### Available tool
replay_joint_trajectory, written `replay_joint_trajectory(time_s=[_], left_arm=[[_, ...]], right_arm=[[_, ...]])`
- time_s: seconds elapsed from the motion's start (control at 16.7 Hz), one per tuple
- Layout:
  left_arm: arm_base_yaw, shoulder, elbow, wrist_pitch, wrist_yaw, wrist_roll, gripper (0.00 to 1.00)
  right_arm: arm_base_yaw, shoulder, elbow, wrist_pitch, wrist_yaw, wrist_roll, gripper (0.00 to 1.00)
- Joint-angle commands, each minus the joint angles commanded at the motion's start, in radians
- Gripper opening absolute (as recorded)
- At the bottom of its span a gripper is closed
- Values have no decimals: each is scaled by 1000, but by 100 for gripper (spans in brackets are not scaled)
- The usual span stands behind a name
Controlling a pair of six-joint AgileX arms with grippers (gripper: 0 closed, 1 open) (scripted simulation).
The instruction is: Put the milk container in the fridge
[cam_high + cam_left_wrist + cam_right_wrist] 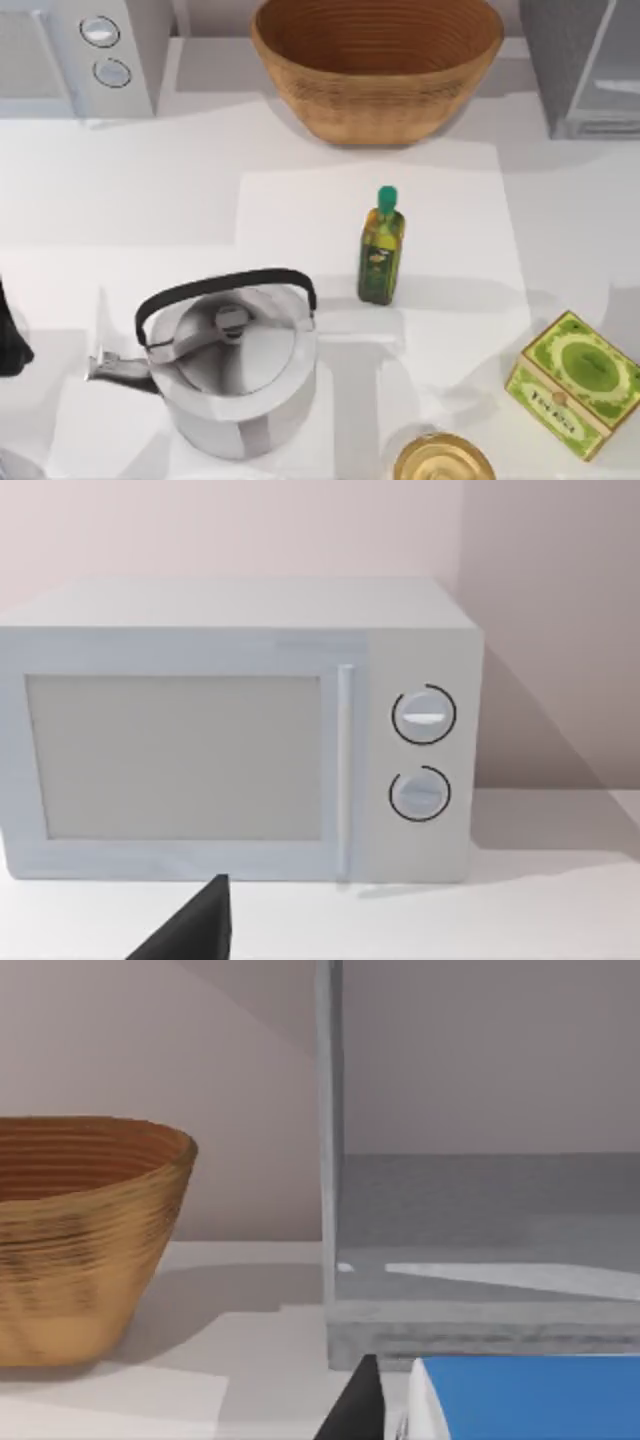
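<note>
Right wrist view: the milk container [525, 1395] sits directly at the camera, its blue top band facing the open grey fridge [480, 1250], whose interior floor and near wall lie just beyond it. A dark finger of the right gripper [355, 1405] stands against the carton's side; the opposite finger is hidden, so whether the jaws are clamped on the carton cannot be told. A woven wicker basket [75, 1240] stands beside the fridge, apart from it. Top view: the fridge [585, 65] occupies the far right corner of the white table [150, 200], the basket [378, 65] sits at far centre, and a white microwave [85, 55] with two round knobs is at the far left. An olive oil bottle [381, 250] with a green cap stands upright near the table's middle. A steel kettle [230, 365] with a black handle stands in the near-left area, well apart from the bottle. A green tea box [573, 383] rests near the right edge, tilted in plan, and a round yellowish container [443, 460] lies at the near edge. A dark part of the left arm [12, 340] sits at the far left edge. Left wrist view: the microwave [240, 730] faces the camera, door shut; one dark finger of the left gripper [195, 930] shows, and its jaw state cannot be told.
</note>
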Motion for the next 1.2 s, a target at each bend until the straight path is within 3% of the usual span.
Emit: replay_joint_trajectory(time_s=[0.24, 0.72, 0.96, 1.2], left_arm=[[0, 0, 0, 0, 0, 0, 100], [0, 0, 0, 0, 0, 0, 100], [0, 0, 0, 0, 0, 0, 100], [0, 0, 0, 0, 0, 0, 100]], right_arm=[[-68, -120, -102, -12, -25, -24, 0], [-68, -89, -82, 18, -39, -18, 0], [-79, 98, 29, 182, -107, -1, 0], [-111, 454, 193, 413, -187, 8, 0]])
